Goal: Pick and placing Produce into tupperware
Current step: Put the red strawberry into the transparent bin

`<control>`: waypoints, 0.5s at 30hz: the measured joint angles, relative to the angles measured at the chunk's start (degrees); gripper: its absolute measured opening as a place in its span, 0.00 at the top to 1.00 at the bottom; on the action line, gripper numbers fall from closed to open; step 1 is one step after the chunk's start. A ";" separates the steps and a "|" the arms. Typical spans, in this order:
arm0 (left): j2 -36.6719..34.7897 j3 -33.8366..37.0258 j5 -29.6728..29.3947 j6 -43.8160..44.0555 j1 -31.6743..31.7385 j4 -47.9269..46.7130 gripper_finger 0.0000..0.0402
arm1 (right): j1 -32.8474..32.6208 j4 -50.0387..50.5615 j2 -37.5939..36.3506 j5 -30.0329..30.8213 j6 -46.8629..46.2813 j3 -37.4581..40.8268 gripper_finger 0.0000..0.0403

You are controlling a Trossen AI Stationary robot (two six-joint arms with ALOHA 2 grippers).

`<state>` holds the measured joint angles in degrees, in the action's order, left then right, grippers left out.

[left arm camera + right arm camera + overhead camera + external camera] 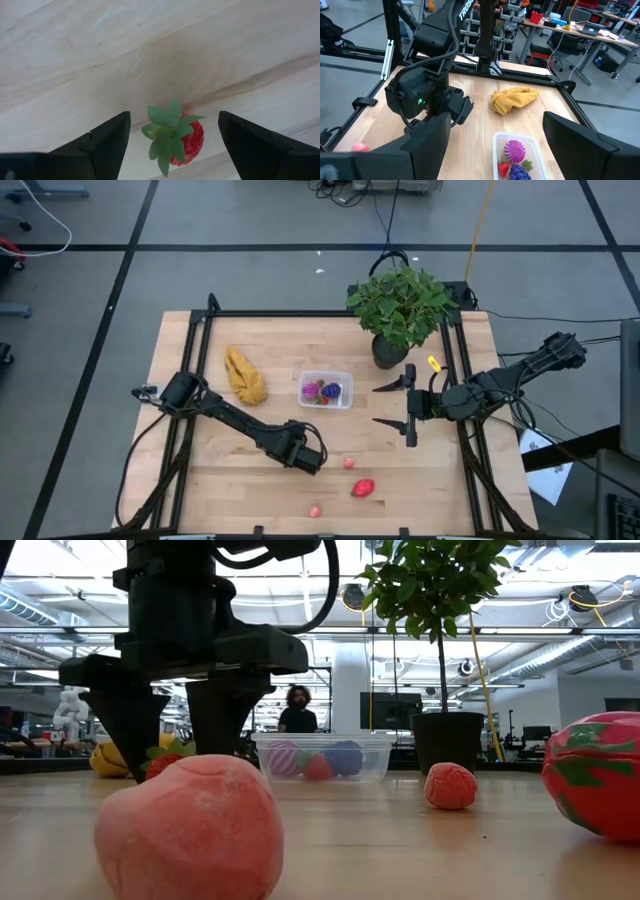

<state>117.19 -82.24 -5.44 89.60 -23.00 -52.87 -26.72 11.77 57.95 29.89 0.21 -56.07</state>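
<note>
Left gripper [170, 145], jaws spread, hangs over a small red toy strawberry [186, 142] at six o'clock of the clear plastic tupperware [325, 390]; closing on its soft green leaves risks slippage. Right gripper [392, 404] waits spread at three o'clock.

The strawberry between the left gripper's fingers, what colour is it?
Red strawberry with a green leafy top, clearest in the left wrist view.
</note>
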 joint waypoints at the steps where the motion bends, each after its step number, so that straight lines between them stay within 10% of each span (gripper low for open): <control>1: 0.00 0.00 -0.01 -0.44 0.00 -0.01 0.23 | -0.02 0.00 0.00 0.00 0.01 0.00 0.23; 15: 0.00 0.00 1.37 -0.97 0.00 -0.03 0.23 | -0.02 0.02 0.00 0.00 0.00 0.00 0.23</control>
<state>117.19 -82.24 -4.08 88.63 -23.00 -52.90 -26.74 11.79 57.95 29.89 0.21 -56.07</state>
